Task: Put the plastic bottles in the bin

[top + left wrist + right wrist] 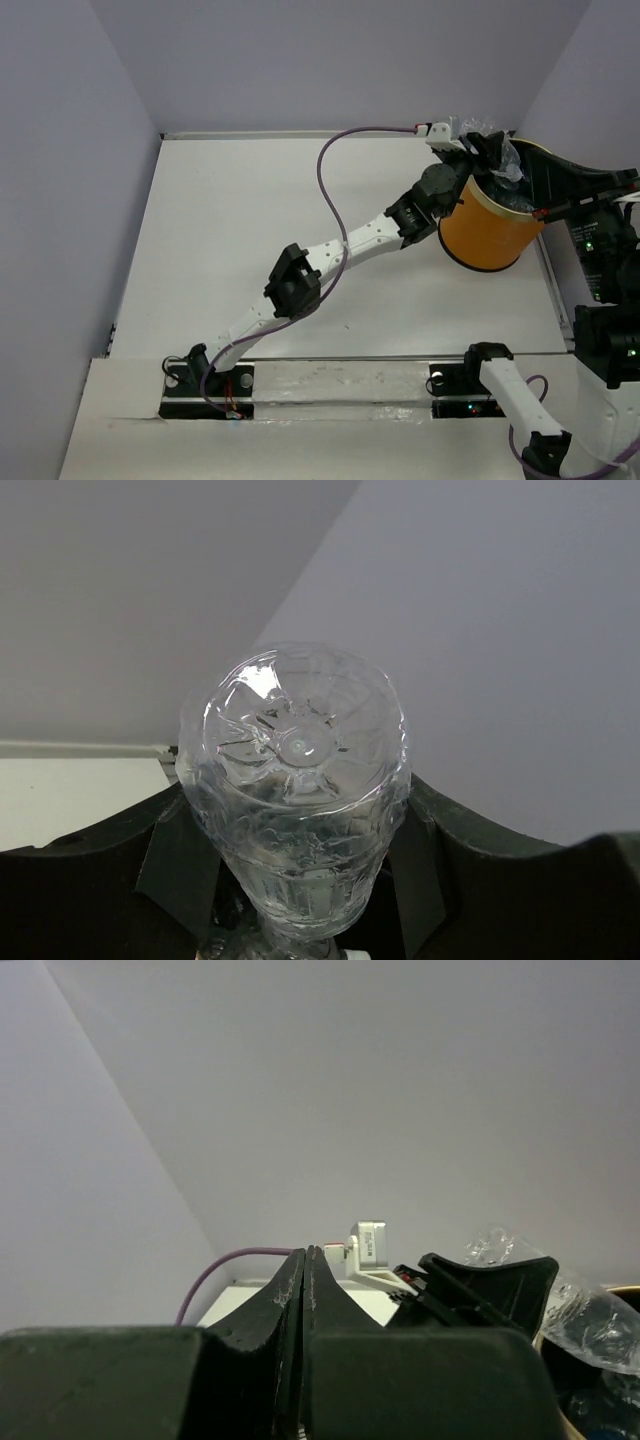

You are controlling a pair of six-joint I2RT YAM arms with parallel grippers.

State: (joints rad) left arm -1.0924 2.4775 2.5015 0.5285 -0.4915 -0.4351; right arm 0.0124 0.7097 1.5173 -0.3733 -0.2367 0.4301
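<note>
The orange bin (490,235) stands at the table's far right. Just above its far rim, my left gripper (487,150) is shut on a clear crinkly plastic bottle (508,160). The left wrist view has that bottle (300,780) base-on to the camera, pinched between the black fingers (170,870) of the left gripper (300,880). My right gripper (545,170) reaches over the bin's right side, and in its wrist view it (305,1255) is shut with nothing between the jaws. From there the held bottle (590,1310) shows at the right edge.
Pale grey walls enclose the white table (260,230) at the back and on both sides. The left arm's purple cable (335,165) loops above the middle of the table. The right arm's forearm and gripper (610,300) fill the right edge beside the bin.
</note>
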